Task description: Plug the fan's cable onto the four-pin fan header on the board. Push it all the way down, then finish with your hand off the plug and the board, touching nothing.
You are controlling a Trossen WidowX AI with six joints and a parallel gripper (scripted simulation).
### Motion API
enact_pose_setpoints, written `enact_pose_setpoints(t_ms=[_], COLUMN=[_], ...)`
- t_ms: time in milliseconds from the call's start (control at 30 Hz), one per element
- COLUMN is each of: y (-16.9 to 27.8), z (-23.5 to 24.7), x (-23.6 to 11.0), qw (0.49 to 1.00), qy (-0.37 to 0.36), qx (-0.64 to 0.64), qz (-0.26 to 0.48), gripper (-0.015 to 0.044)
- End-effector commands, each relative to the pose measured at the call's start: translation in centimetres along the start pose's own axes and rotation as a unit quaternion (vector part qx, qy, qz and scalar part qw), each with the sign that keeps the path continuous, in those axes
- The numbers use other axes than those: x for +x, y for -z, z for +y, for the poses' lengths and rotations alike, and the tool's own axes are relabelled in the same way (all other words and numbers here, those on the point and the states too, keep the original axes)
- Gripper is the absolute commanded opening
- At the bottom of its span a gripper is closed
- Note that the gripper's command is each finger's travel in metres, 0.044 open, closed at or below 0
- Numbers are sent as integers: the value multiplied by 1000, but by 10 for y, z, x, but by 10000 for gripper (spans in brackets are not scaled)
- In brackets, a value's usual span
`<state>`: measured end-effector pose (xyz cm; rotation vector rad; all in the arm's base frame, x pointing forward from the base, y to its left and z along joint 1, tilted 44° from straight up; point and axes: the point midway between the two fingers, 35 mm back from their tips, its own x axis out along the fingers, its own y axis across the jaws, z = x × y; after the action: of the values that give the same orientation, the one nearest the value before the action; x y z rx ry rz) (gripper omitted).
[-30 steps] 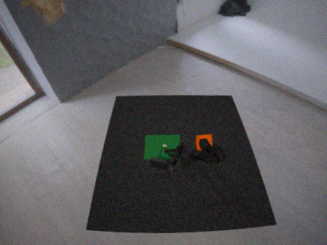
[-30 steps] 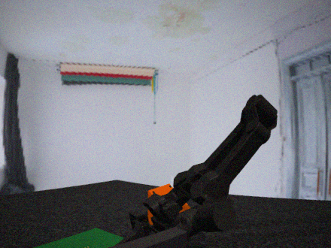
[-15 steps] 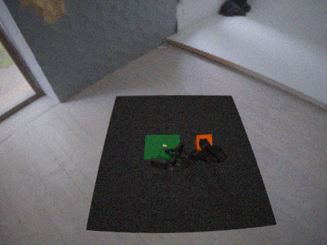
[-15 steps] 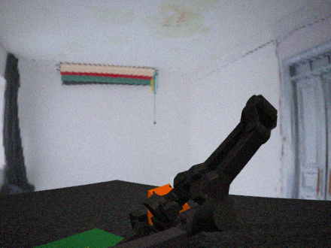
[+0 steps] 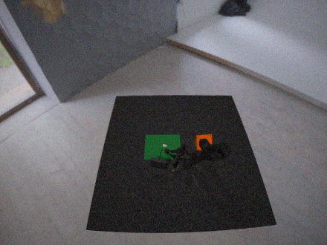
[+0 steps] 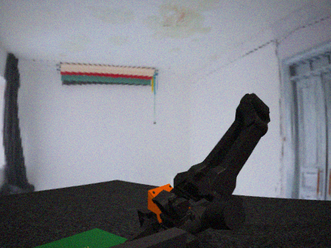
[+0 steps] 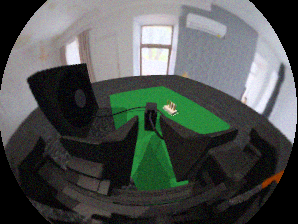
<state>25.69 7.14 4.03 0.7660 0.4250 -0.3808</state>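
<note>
The white four-pin header (image 5: 164, 145) (image 7: 170, 108) stands on the green board (image 5: 152, 141) (image 6: 90, 238) (image 7: 200, 120), with its pins bare in the wrist view. The black plug (image 5: 166, 151) (image 7: 151, 116) is beside the header, not on it. My gripper (image 5: 168, 152) (image 7: 149, 118) is open low over the board, one finger on each side of the plug, with narrow green gaps between plug and fingers. Whether the plug touches the board cannot be told. A thin black cable (image 7: 125, 109) runs from the plug toward the black fan (image 5: 159, 162) (image 7: 60, 100).
The fan stands close to my gripper, at the board's near edge in the top view and on the left in the wrist view. An orange plate (image 5: 198, 138) (image 6: 152, 201) (image 7: 273, 179) is by the arm's base, to the right of the board. All stand on a dark mat (image 5: 149, 193).
</note>
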Motion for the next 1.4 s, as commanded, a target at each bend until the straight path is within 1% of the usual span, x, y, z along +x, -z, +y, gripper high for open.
enact_pose_setpoints(t_ms=[0,467,933,1033,1300,1367], y=[-3,-18,-38,-38,-38,-38], z=[5,6,-6,-7,-13,-15], x=[-9,-47,-82,-81,-75,-74], qw=[1000,1000,1000,1000,993,990], qy=[-2,-1,-6,5,63,77], qx=[6,6,4,-11,-85,-101], qz=[-1,-1,-4,3,46,59], gripper=[140,140,140,219,429,440])
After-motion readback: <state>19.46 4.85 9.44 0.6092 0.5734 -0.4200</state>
